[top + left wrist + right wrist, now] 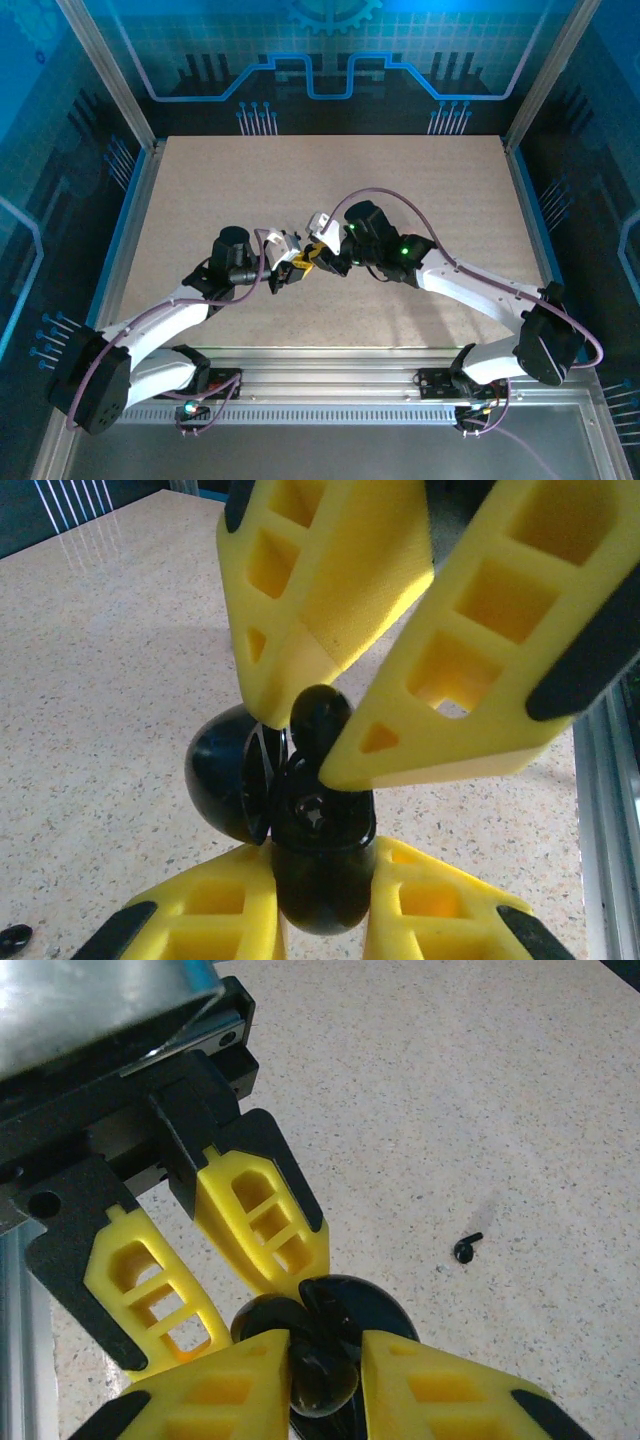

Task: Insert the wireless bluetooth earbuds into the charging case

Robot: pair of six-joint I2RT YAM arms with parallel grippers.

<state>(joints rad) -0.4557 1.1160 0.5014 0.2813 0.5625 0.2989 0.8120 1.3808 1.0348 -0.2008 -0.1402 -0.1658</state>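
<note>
Hovering above the tabletop (100,680), the left fingers (210,910) clamp the open black charging case (225,780), while the right fingers (450,680) pinch a black earbud (320,715) right against the case's opening; a second earbud (467,1248) lies loose on the tabletop.

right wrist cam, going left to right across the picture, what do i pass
left gripper → charging case → loose black earbud
</note>
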